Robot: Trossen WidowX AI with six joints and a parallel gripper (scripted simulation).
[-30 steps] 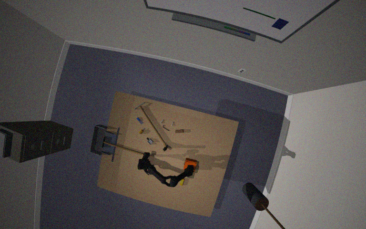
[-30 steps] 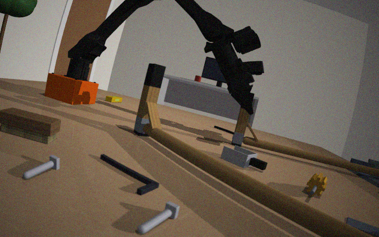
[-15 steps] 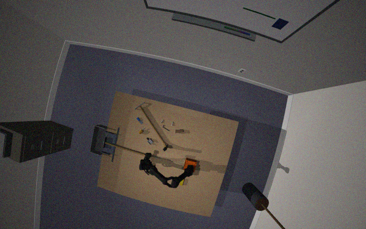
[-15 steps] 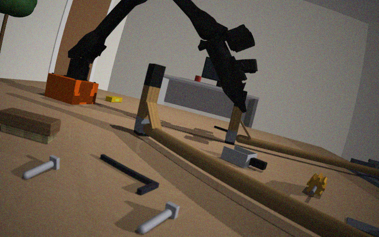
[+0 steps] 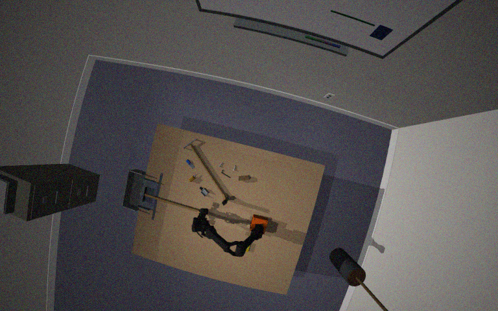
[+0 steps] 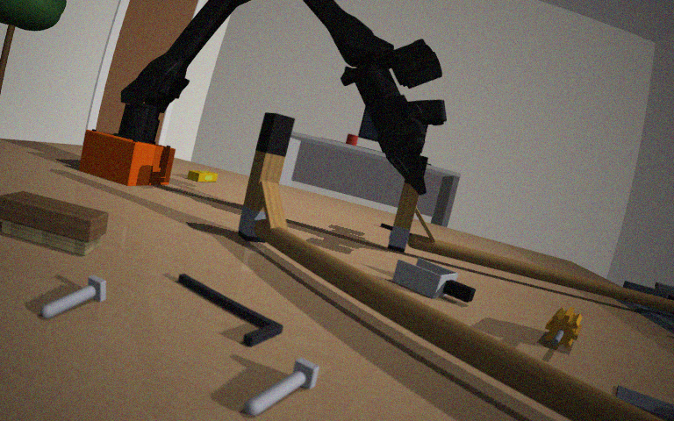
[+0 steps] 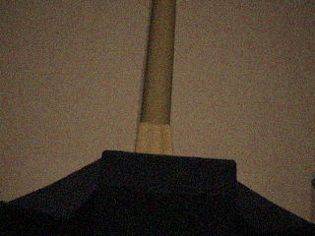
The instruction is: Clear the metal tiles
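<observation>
- While the pincer (image 5: 203, 212) (image 6: 414, 182) (image 7: 169, 172) grips the upright wooden handle of the long scraper (image 5: 172, 203) (image 6: 521, 270) (image 7: 158, 74), the handle's foot is near the tabletop (image 5: 220, 264) (image 6: 163, 248); contact is unclear.
- Left of the pincer, in the top view, the scraper's pole reaches a grey structure (image 5: 133, 188) by the table's edge; tiles are too small to tell.
- Just above the pincer there lies a grey-and-black part (image 5: 204, 191) (image 6: 425, 277).
- Above and right of it, a second long-poled tool (image 5: 209, 170) (image 6: 397, 297) lies diagonally.
- Well right of it stands the arm's orange base (image 5: 259, 219) (image 6: 103, 159).
</observation>
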